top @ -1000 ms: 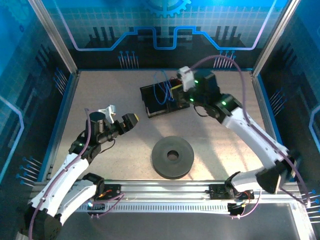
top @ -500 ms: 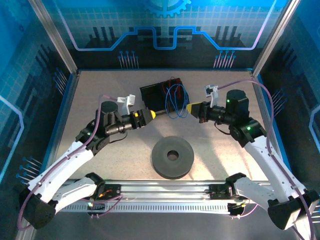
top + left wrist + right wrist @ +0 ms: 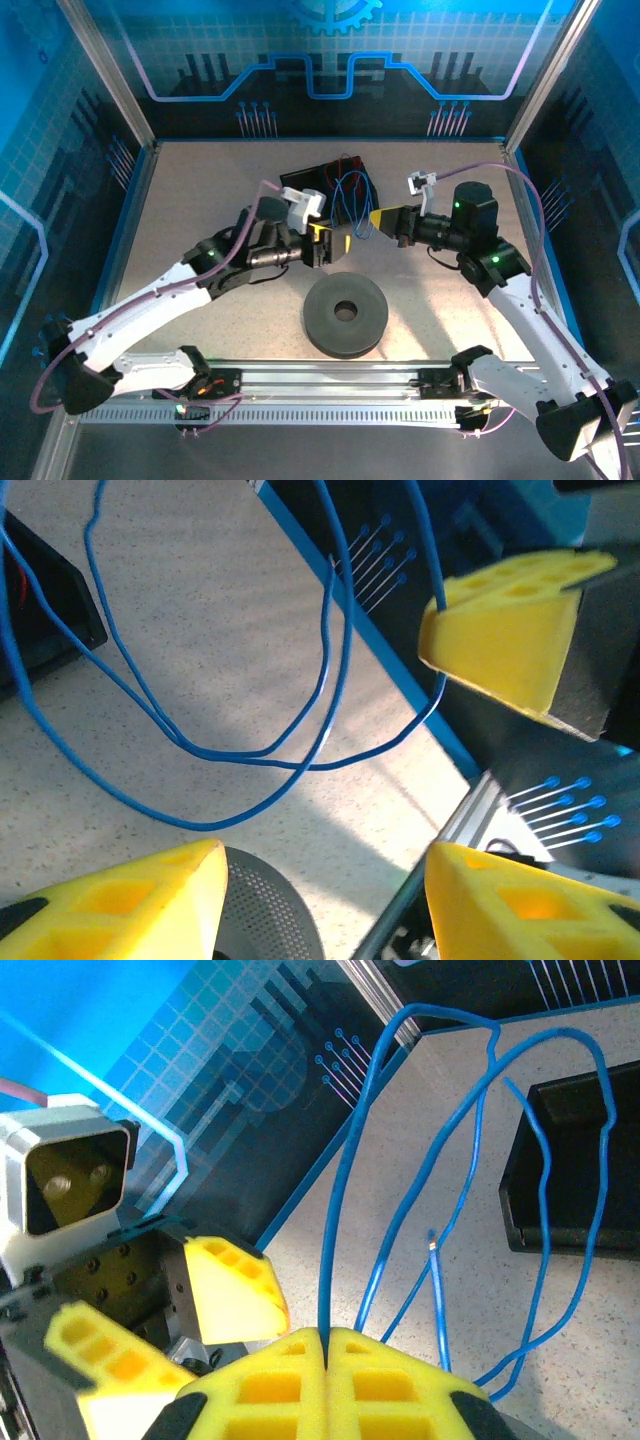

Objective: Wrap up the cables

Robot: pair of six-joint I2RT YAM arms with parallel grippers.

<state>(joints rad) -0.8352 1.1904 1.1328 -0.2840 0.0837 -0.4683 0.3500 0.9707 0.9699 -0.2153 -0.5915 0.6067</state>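
The blue cable (image 3: pixel 352 193) hangs in loose loops between the black tray (image 3: pixel 305 182) and my right gripper (image 3: pixel 376 220). In the right wrist view that gripper (image 3: pixel 325 1338) is shut on one strand of the blue cable (image 3: pixel 345 1190), and a free end with a bare tip (image 3: pixel 432 1250) dangles beside it. My left gripper (image 3: pixel 330 241) is open just left of the loops, facing the right gripper. Its fingers (image 3: pixel 130 900) stand wide apart below the blue cable (image 3: pixel 240 755), with nothing between them. A bit of the red cable (image 3: pixel 346 160) shows at the tray's far end.
A grey perforated disc (image 3: pixel 345 313) lies in front of both grippers, and its edge (image 3: pixel 262 910) sits under my left fingers. The tray (image 3: pixel 575 1160) lies behind the loops. Blue enclosure walls close in the table on three sides.
My left arm has swung right toward the blue loops and its jaws have partly closed. The right gripper, over the tray a second ago, pulled the blue cable out and now holds nearly still.
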